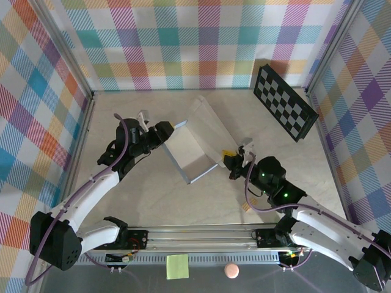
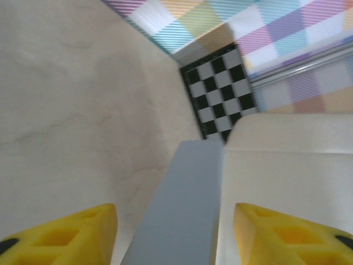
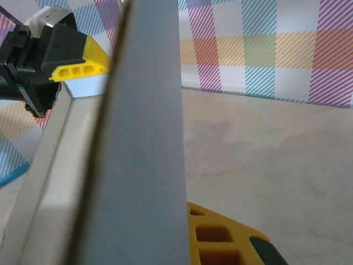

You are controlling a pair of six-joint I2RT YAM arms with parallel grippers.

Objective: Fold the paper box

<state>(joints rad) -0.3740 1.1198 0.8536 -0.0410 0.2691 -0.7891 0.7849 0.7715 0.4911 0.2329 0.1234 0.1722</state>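
Left gripper [image 2: 175,208] released, yellow fingers [image 2: 66,234] astride raised wall of pale grey-white thin cardboard paper box [image 1: 189,149], mid beige marbled tabletop [image 1: 153,204]; pastel plaid walls [image 1: 183,43] around. Right gripper [image 1: 230,159] clamped on box's right edge. Black-and-white checkerboard panel [image 1: 285,102] behind-right of box.

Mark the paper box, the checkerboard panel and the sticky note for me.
paper box [image 1: 190,152]: top view, on its flat grey panel.
checkerboard panel [image 1: 285,101]: top view, middle of its squares.
sticky note [image 1: 177,266]: top view, middle of the yellow-green sheet.
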